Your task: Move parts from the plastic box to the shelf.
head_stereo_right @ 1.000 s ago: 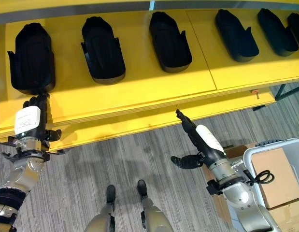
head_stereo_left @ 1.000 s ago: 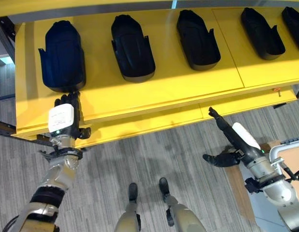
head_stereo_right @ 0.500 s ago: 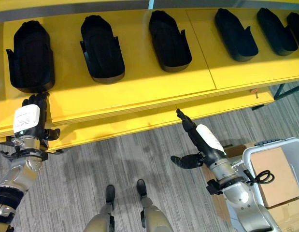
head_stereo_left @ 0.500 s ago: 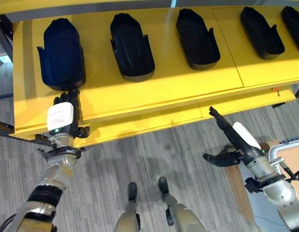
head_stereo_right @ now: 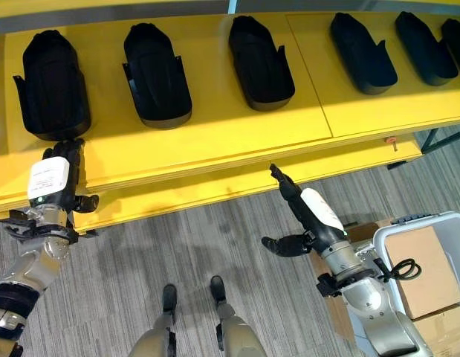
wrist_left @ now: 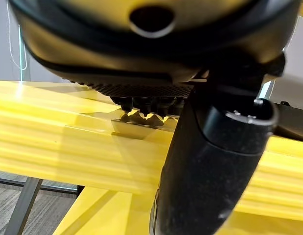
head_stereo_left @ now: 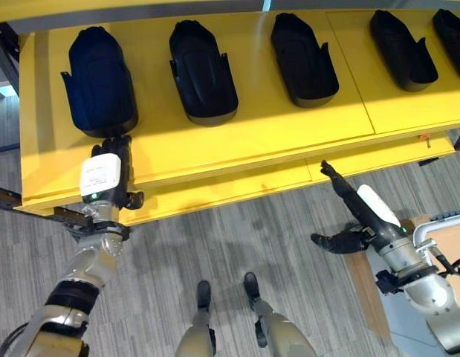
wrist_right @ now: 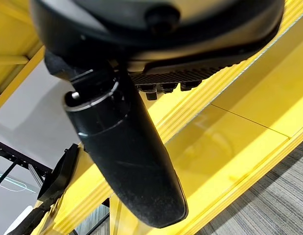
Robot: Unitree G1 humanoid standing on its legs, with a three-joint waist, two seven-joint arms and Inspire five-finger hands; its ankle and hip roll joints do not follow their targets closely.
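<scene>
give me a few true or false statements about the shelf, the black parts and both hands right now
1. The left hand rests at the yellow shelf's front edge, just below the leftmost black part. True.
2. The right hand grips a black part. False: it holds nothing, fingers straight, over the floor.
3. The black parts lie in a row on the shelf. True.
4. The plastic box sits on the shelf. False: it stands on the floor by the right arm.

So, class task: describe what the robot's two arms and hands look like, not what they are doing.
Both arms are silver-grey with dark bands at the joints. The left hand and the right hand are dark, with black fingers. Each carries a white cover, flat and squarish on the left, rounded and elongated on the right.
</scene>
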